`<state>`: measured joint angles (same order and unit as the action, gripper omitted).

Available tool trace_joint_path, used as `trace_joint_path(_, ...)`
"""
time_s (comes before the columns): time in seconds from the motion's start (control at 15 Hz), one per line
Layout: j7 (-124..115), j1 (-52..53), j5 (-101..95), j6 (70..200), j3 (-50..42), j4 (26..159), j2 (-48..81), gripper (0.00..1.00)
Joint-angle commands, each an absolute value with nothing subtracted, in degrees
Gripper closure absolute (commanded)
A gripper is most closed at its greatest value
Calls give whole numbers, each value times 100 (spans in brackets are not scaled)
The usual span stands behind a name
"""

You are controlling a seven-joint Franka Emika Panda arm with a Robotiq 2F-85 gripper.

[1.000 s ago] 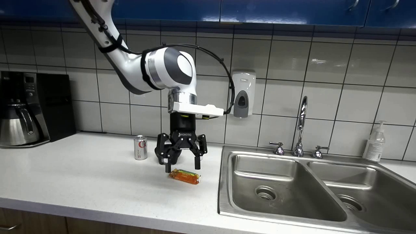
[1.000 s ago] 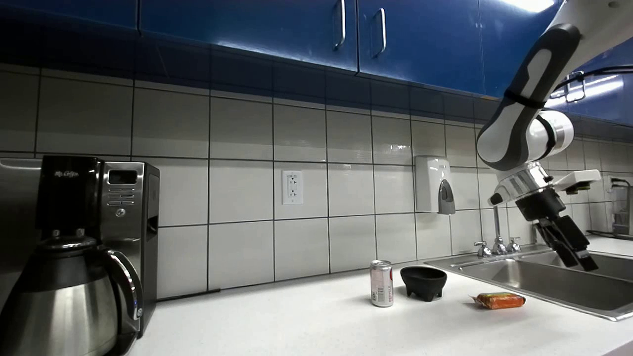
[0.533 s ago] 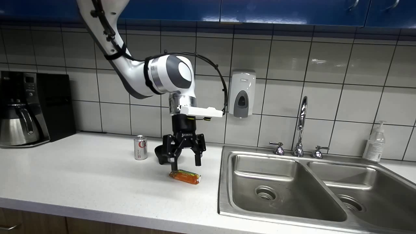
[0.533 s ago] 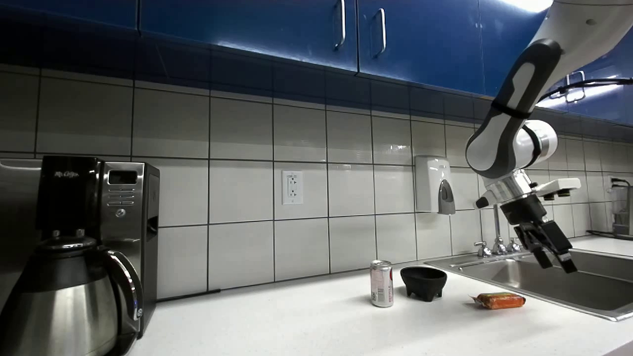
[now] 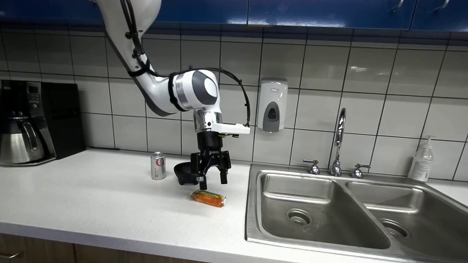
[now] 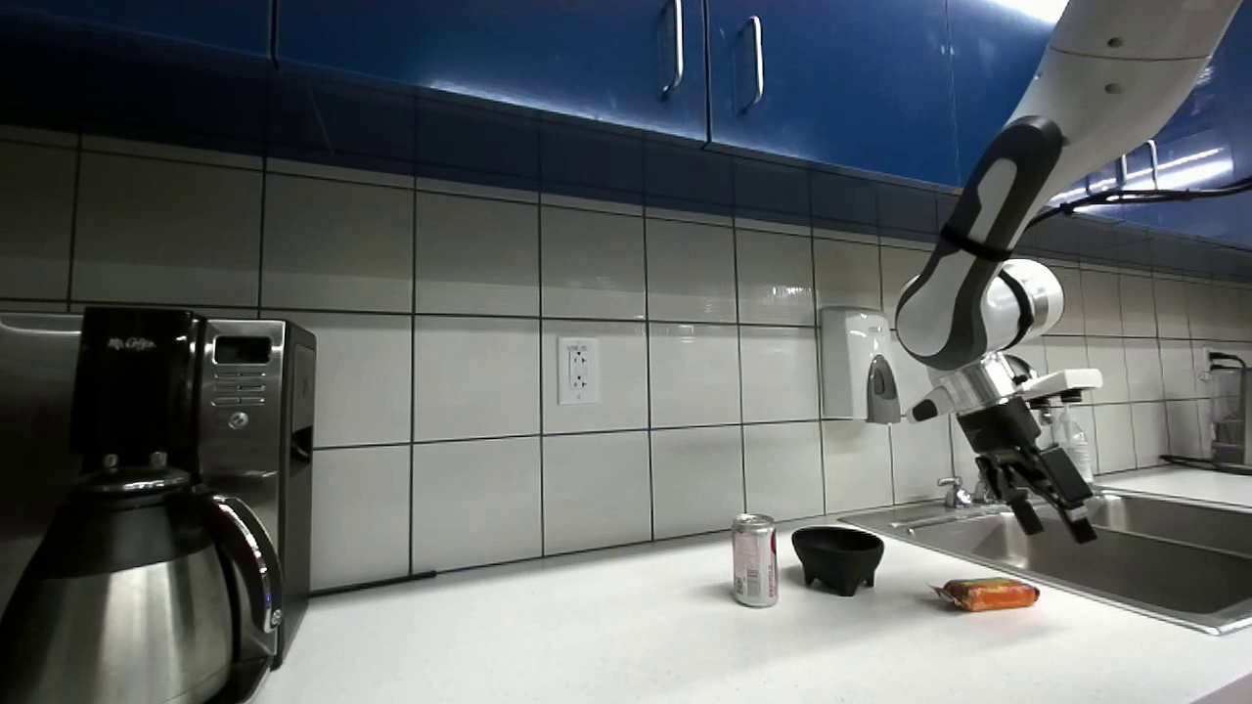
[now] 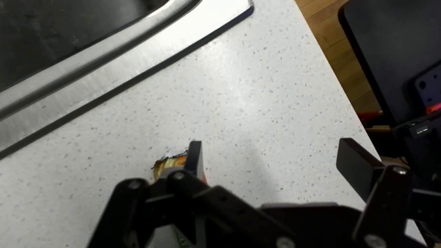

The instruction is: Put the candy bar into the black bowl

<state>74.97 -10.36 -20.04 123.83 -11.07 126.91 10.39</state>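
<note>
The candy bar (image 5: 208, 198) lies flat on the counter in its orange wrapper, and it also shows in an exterior view (image 6: 990, 594). In the wrist view only one end of it (image 7: 168, 163) shows, mostly hidden behind the left-hand finger. The black bowl (image 5: 184, 173) stands on short feet near the wall, partly behind a finger in that view. It shows whole in an exterior view (image 6: 838, 557) and is out of the wrist view. My gripper (image 5: 213, 183) is open and empty (image 6: 1056, 528), tilted above the counter near the bar. Bare counter shows between its fingers (image 7: 272, 155).
A small silver-and-red can (image 6: 755, 560) stands beside the bowl. The steel sink (image 5: 252, 204) lies on the far side of the bar from the can. A coffee maker (image 6: 293, 469) stands at the counter's end. A soap dispenser (image 5: 272, 106) hangs on the tiled wall.
My gripper has moved closer to the bar, leftward in an exterior view, and the arm has lowered. More of the bowl now shows past the fingers. The bar and bowl have not moved.
</note>
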Motion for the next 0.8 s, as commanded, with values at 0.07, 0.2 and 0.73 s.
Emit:
trace_joint_path(0.07,8011,-1136,-1742,12479,-887,12352,1443,0)
trace_joint_path(0.2,8141,-1158,-1665,12504,-833,12285,1557,0)
trace_joint_path(0.73,8475,-1189,-1617,12475,-764,11811,2067,0)
